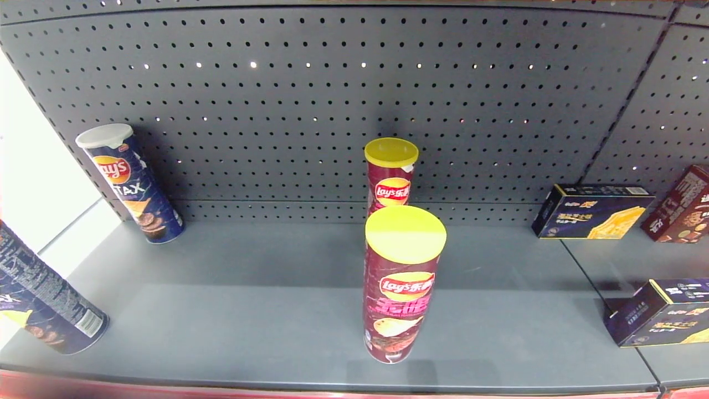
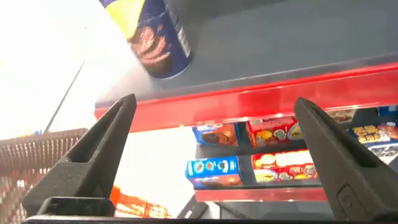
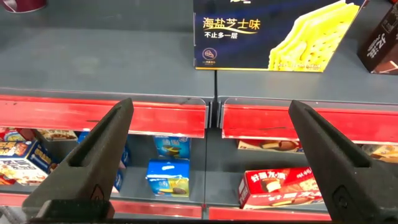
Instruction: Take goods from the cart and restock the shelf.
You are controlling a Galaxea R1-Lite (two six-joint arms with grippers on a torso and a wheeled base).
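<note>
On the grey shelf (image 1: 266,310) two maroon chip cans with yellow lids stand upright in the middle, one near the front (image 1: 400,285) and one at the back (image 1: 390,174). A blue chip can (image 1: 133,185) stands at the back left. Another blue can (image 1: 47,302) stands at the front left edge, seen too in the left wrist view (image 2: 155,37). My left gripper (image 2: 214,102) is open and holds nothing, below the shelf's red front edge (image 2: 261,99). My right gripper (image 3: 211,104) is open with nothing in it, facing the red edge (image 3: 155,115) beneath a dark blue cracker box (image 3: 270,34).
Dark blue boxes (image 1: 592,213) (image 1: 659,313) and a maroon box (image 1: 681,208) lie on the shelf's right part. Lower shelves hold snack boxes (image 2: 273,134) (image 3: 280,186). A brown wire basket (image 2: 31,162) shows beside the left gripper. A perforated back panel (image 1: 332,83) closes the shelf.
</note>
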